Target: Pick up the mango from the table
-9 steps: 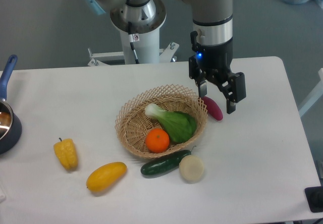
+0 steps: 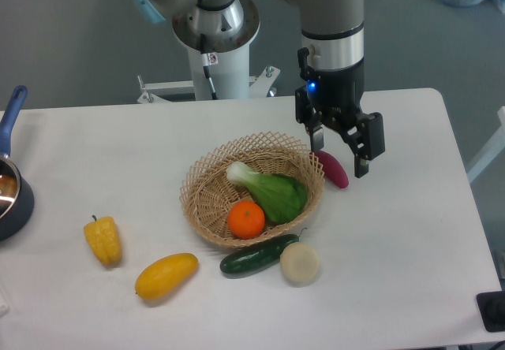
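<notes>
The mango (image 2: 166,276) is a smooth yellow-orange oval lying on the white table (image 2: 410,271) near the front left, right of the yellow bell pepper (image 2: 103,240). My gripper (image 2: 340,157) hangs open and empty above the table at the right of the wicker basket (image 2: 207,176), far from the mango. Its fingers (image 2: 362,161) are high above a purple eggplant (image 2: 332,169).
The basket holds a bok choy (image 2: 271,190) and an orange (image 2: 246,219). A cucumber (image 2: 257,256) and a pale onion (image 2: 300,262) lie in front of it. A dark pot with a blue handle (image 2: 11,176) sits at the left edge. The robot base (image 2: 215,42) stands behind.
</notes>
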